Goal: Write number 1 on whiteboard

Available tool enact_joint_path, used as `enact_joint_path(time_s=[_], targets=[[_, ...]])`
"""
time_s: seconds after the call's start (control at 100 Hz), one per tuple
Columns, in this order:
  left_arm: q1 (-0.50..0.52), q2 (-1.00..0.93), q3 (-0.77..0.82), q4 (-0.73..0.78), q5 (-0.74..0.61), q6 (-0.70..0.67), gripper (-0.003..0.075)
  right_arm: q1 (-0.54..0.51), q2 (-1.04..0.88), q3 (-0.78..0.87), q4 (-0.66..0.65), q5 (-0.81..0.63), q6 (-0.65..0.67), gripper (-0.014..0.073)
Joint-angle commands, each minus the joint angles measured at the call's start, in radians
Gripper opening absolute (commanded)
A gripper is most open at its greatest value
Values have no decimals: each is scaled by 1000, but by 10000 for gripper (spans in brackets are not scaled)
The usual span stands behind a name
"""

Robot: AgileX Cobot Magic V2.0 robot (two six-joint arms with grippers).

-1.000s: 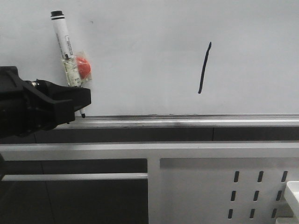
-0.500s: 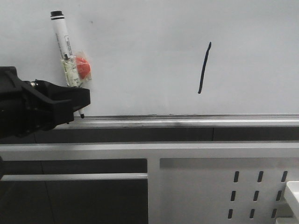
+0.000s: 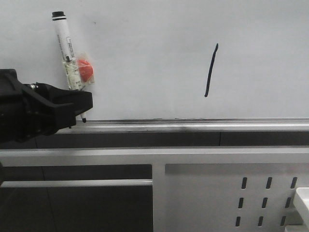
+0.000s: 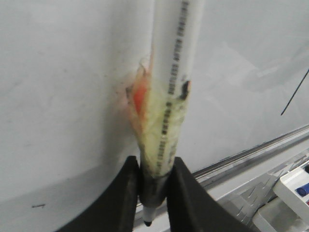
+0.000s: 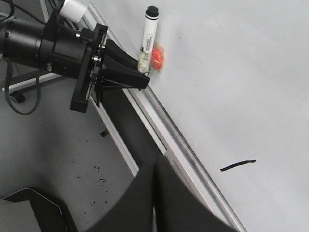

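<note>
The number 1 (image 3: 211, 70) is drawn near-vertical on the whiteboard (image 3: 154, 43), its top leaning slightly right, right of centre above the ledge (image 3: 193, 124). Near the board's left edge, a marker (image 3: 65, 46) is clamped tip-down by the left gripper (image 3: 81, 107), reaching in level. The right gripper (image 5: 154, 181) is seen pressed together, empty.

Wide bare whiteboard (image 3: 154, 43) between the marker (image 3: 67, 53) at far left and the number 1 (image 3: 211, 70) right of centre, and more beyond the stroke. Left corner crowded: left gripper (image 3: 79, 108) clamped round the marker's lower barrel, orange tape wad (image 3: 85, 70) pressed against the board just beside. Silver ledge (image 3: 193, 124) jutting out below, blocking any low sweep. Right gripper (image 5: 155, 193) pinched together, well clear of the surface.
</note>
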Motion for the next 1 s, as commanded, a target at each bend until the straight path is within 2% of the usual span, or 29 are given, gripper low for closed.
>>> enact_joint_path(time_s=[0.0,0.09,0.16,0.44,0.77,0.87,0.99], targets=[[-1,-37,-12,-59,-202,-14,151,-7,-10,-23,-12,-66,-1,-69],[-1,-37,-12,-59,-202,-14,242,-7,-10,-23,-12,-59,-1,-69],[-1,-37,-7,-61,-202,-14,275,-7,-10,-23,-12,-54,-1,-69],[-1,-68,60,-63,-202,-14,277,-7,-10,-23,-12,-53,-1,-69],[-1,-201,148,-47,-202,-14,282,-7,-10,-23,-12,-45,-1,-69],[-1,-238,174,-7,-202,-14,243,-7,-40,-3,-12,-52,-1,-69],[-1,-257,203,14,-202,-14,85,-7,-121,88,-12,-144,21,-69]])
